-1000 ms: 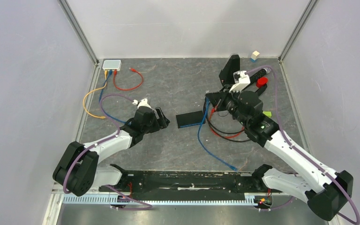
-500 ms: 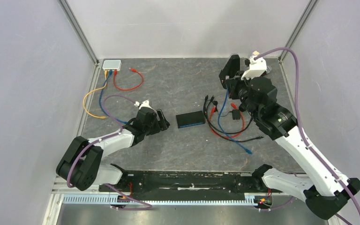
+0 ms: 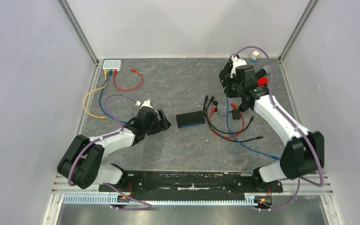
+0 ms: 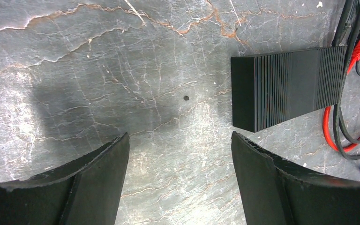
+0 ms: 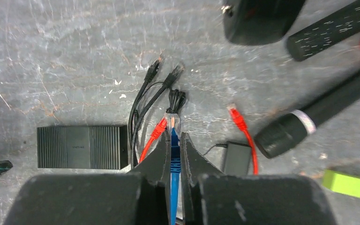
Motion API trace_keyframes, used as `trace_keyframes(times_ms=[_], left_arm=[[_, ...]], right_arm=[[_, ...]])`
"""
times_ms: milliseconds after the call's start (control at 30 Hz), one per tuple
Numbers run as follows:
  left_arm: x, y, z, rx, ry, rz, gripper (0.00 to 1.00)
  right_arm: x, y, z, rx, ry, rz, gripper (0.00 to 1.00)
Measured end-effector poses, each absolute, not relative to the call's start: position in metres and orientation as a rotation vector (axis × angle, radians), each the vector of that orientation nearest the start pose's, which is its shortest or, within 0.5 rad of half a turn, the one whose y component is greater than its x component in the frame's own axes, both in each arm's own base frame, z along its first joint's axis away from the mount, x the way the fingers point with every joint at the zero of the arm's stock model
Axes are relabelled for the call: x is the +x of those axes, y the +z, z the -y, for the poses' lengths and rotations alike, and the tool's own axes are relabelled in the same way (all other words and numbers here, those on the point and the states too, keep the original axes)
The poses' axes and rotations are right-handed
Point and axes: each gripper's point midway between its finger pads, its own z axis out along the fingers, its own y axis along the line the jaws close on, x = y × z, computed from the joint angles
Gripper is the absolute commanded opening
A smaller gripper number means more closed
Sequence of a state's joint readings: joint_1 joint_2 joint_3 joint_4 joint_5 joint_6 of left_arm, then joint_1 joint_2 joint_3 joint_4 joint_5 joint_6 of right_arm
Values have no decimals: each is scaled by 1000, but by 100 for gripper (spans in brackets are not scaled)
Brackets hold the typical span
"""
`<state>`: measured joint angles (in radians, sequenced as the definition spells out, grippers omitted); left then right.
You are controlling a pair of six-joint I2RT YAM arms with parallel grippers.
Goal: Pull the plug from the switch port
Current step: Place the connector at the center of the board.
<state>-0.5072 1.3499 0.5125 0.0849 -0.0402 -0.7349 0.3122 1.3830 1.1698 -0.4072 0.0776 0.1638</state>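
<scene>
One clear plug [image 5: 172, 123], blue cable [image 5: 174, 176]

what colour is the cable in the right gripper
The cable is blue, clearest in the right wrist view.

Right gripper [image 5: 173, 139] pinched tight on thin blue network cable [image 5: 174, 161]. Clear plastic plug [image 5: 172, 122] juts past fingertips. Black ribbed rectangular switch box [image 5: 81, 146] to left, apart from plug. Red-tipped cable [image 5: 242, 126] right of plug. Lime-green block [image 5: 349, 184] at far right.
</scene>
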Motion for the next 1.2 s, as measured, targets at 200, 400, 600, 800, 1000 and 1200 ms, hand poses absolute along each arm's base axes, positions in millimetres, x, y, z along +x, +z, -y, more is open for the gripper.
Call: trace_keyframes(times_ms=[200, 400, 600, 800, 1000, 1200], left_arm=[[281, 36, 180, -292, -566, -2376, 86], [280, 37, 183, -283, -586, -2378, 87], [281, 36, 185, -279, -597, -2375, 87], [286, 37, 196, -243, -644, -2381, 87], [287, 38, 203, -216, -681, -2383, 88], [288, 38, 206, -205, -698, -2382, 88]], right_arm=[[412, 144, -134, -85, 368, -2287, 0], [440, 119, -144, 48, 579, -2280, 2], [456, 108, -144, 160, 630, -2243, 6], [450, 92, -128, 241, 552, -2215, 43], [443, 101, -111, 245, 467, -2182, 67], [419, 132, -111, 186, 494, -2108, 69]])
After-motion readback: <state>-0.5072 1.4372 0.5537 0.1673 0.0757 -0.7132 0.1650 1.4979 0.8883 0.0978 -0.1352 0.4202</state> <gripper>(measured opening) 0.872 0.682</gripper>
